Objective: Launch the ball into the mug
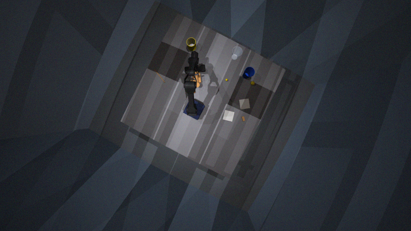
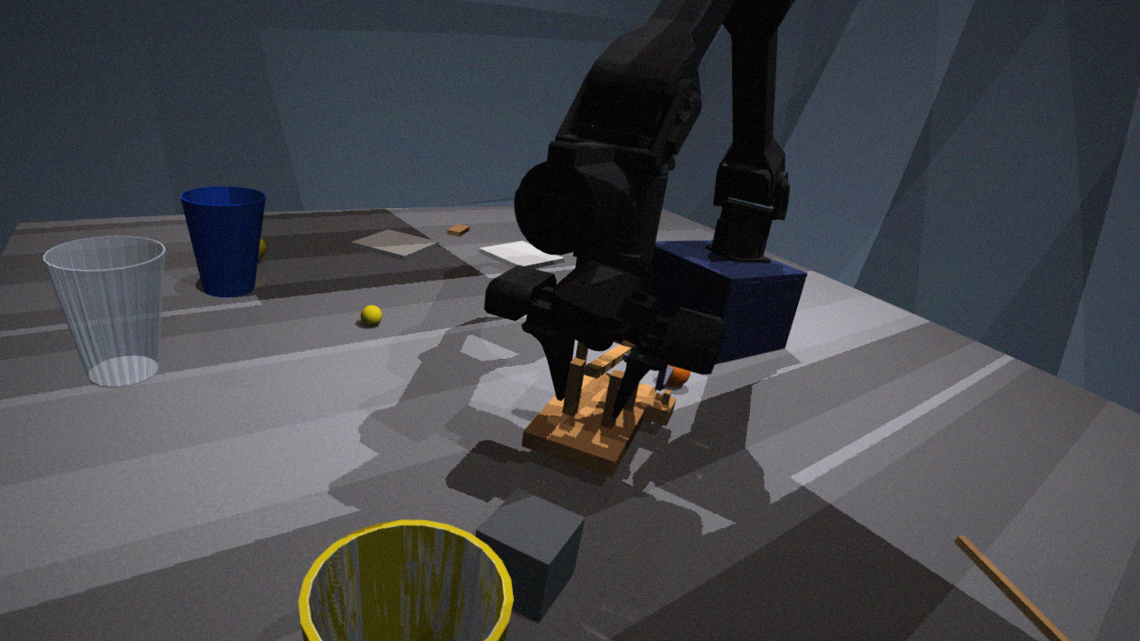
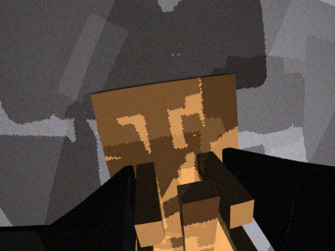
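Observation:
The wooden catapult (image 1: pixel 198 77) (image 2: pixel 574 442) (image 3: pixel 150 101) stands on the table with its base flat. My gripper (image 2: pixel 590 404) (image 3: pixel 179 166) points down over it and is shut on its two short upright posts, one finger outside each. The throwing arm shows between the posts in the wrist view; its cup is hidden. The yellow mug (image 1: pixel 192 49) (image 2: pixel 406 523) stands beyond the catapult's front end. An orange ball (image 2: pixel 678 375) shows partly behind the catapult. A small yellow ball (image 1: pixel 226 79) (image 2: pixel 371 316) lies to one side. Whether a ball sits in the cup is hidden.
A grey block (image 2: pixel 530 527) stands between mug and catapult. A blue box (image 2: pixel 757 311) is under the arm's base. A clear cup (image 1: pixel 237 51) (image 2: pixel 115 311), a blue cup (image 1: pixel 250 70) (image 2: pixel 225 255), another yellow ball (image 1: pixel 252 83), two pale tiles (image 1: pixel 244 104) (image 1: pixel 228 115) and a thin stick (image 1: pixel 161 77) lie around.

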{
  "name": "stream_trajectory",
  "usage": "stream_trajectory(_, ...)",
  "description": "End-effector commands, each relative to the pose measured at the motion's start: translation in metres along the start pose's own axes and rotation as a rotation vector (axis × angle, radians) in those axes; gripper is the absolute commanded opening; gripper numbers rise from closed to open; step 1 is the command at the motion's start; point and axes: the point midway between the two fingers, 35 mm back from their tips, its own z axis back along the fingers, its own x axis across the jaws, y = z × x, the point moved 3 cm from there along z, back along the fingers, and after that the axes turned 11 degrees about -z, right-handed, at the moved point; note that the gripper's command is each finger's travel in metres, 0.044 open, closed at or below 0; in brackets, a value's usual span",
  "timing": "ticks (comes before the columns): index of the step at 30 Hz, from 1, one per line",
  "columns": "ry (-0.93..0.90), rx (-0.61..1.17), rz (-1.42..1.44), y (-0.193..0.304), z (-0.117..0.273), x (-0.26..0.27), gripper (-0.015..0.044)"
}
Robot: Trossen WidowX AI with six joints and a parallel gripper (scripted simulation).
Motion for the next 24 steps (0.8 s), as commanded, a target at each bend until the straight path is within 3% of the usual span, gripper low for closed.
stream_trajectory(1, 0.002, 0.000, 0.001, 0.0000, -0.0068, -0.0004, 0.0000)
stream_trajectory(13, 0.000, 0.002, -0.001, 0.0005, -0.0117, -0.0002, 0.0000)
stream_trajectory(24, 0.000, 0.002, -0.001, 0.0005, -0.0117, -0.0002, 0.0289)
